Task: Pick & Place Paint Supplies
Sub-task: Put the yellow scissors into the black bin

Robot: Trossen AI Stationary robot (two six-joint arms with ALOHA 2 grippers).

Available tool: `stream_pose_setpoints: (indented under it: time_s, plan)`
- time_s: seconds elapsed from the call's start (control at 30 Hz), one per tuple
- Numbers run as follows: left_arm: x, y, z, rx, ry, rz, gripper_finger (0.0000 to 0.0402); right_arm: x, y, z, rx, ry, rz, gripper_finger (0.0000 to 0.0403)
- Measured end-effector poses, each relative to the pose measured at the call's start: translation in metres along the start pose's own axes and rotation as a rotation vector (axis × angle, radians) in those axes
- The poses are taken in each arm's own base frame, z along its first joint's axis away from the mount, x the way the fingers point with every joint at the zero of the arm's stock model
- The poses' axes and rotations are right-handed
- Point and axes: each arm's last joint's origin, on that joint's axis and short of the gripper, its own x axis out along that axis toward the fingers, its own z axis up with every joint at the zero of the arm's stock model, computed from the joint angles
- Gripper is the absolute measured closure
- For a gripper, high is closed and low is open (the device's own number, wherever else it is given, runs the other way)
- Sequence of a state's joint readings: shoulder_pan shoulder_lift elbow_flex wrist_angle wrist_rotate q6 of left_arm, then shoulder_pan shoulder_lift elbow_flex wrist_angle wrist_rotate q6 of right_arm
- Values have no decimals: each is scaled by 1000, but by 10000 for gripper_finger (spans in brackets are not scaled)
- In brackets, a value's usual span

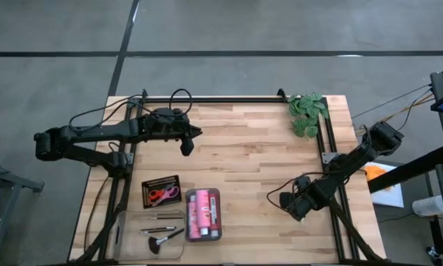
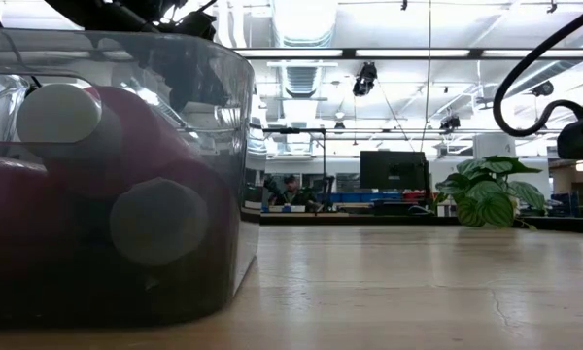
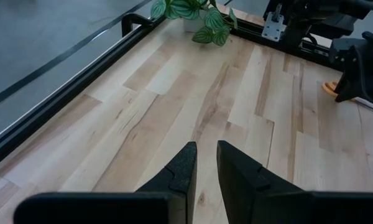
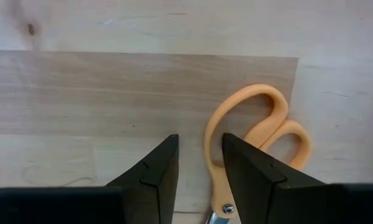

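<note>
Orange-handled scissors (image 4: 261, 134) lie flat on the wood near the table's right edge and show small in the left wrist view (image 3: 331, 87). My right gripper (image 4: 199, 158) (image 1: 292, 208) hangs just above them, pointing down and slightly open, with the larger handle loop's edge in the gap beside one finger. My left gripper (image 3: 206, 152) (image 1: 188, 142) hovers over the far left of the table, slightly open and holding nothing. Pink paint bottles (image 1: 203, 216) (image 2: 97, 194) lie in a clear tray. Thin brushes and a fluffy brush (image 1: 161, 233) lie in another clear tray. Pink and orange-red scissors (image 1: 161, 193) rest in a black tray. My right gripper stands over the orange scissors' larger handle loop (image 4: 210, 146) from above, one finger (image 4: 255, 174) covering part of it. I cannot tell whether that finger touches the handle. The scissors lie flat on the table.
A leafy plant (image 1: 308, 113) (image 2: 486, 199) stands at the far right corner. The three trays (image 1: 179, 214) sit together at the near left. Black rails (image 1: 328, 159) run along the table's sides. Bare wood (image 1: 244, 170) spans the middle. A person (image 2: 290, 190) sits far behind.
</note>
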State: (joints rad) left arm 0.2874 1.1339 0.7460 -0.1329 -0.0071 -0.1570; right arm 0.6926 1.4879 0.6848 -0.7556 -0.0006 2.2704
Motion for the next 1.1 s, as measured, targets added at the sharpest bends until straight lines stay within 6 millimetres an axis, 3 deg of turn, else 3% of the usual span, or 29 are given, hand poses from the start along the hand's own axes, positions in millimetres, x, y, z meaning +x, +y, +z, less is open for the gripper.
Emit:
stream_pose_setpoints:
  time_s: [0.2,0.43,0.77,1.1]
  plan:
    - [0,0,0,0,0,0,336,0,0,0,-1,-3,-4,293]
    - [0,0,0,0,0,0,336,0,-1,0,-24,-8,-5,384]
    - [0,0,0,0,0,0,336,-3,-1,1,-24,-17,27,391]
    - [0,0,0,-1,0,0,336,-42,1,14,-9,-164,404,392]
